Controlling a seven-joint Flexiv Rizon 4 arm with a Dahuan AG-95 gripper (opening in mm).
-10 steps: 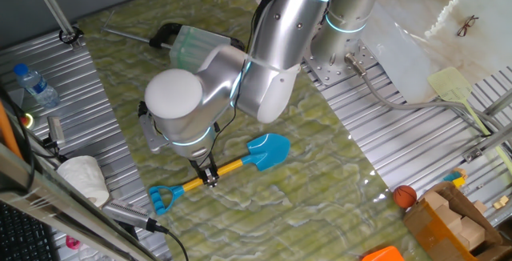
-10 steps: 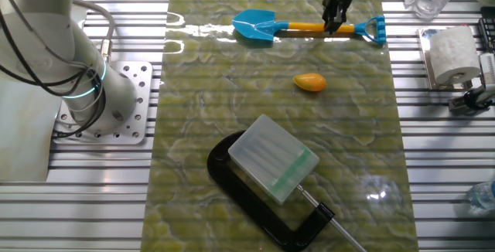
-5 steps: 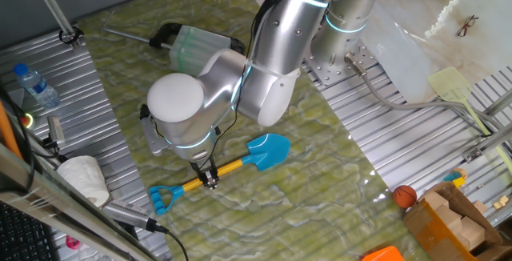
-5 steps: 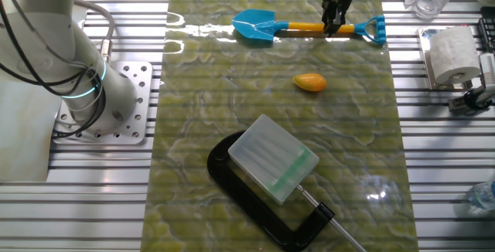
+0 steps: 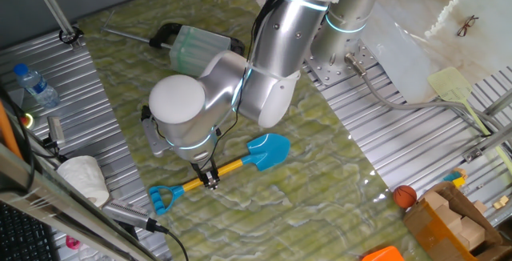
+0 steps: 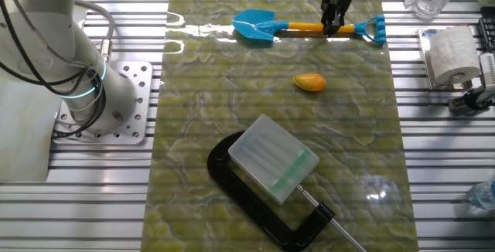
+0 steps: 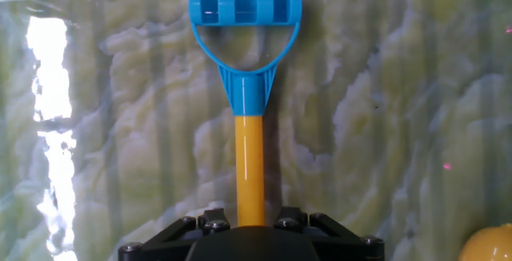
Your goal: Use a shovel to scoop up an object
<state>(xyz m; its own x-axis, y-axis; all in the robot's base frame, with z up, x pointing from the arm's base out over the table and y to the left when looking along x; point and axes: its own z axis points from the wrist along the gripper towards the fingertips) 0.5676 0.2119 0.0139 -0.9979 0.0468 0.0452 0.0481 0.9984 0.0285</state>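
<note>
The shovel lies flat on the green marbled mat, with a blue blade, a yellow shaft and a blue D-shaped end. It lies along the mat's far edge in the other fixed view. My gripper points down at the yellow shaft near the D end, fingers on either side of it. In the hand view the shaft runs up from between the fingers of my gripper. The object, an orange-yellow oval lump, lies apart on the mat. Its edge shows at the hand view's bottom right.
A black C-clamp with a translucent box lies on the mat's other end. A paper roll stands off the mat near the D end. A round orange ball and a pale green spatula lie off the mat.
The arm's upper body has shifted slightly. The gripper has come down slightly and the shovel stays where it was.
</note>
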